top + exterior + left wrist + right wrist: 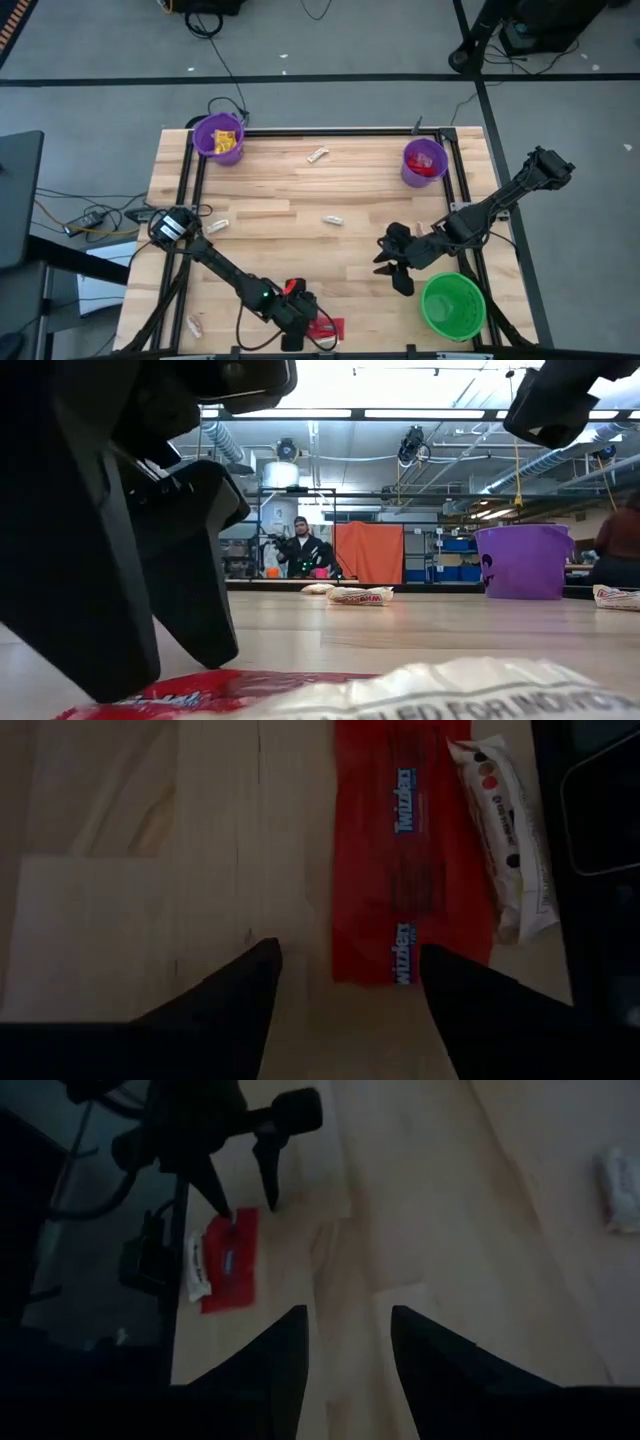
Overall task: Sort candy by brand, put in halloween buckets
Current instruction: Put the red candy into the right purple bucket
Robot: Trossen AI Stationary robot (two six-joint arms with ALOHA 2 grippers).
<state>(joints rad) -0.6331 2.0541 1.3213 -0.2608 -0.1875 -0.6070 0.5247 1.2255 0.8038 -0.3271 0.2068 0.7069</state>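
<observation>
While the left gripper (318,327) hangs low over the table's near edge with its fingers spread and nothing between them, a red candy wrapper (405,860) lies flat on the wood just under it, touching a white wrapper (505,830) at its side. Farther in, the right gripper (392,270) hovers over bare table (300,190) beside the green bucket (452,305), its fingers apart and empty. Small cream candies (332,220) lie scattered mid-table. At the far edge stand two purple buckets, one (218,138) holding yellow sweets, the other (424,160) red ones.
</observation>
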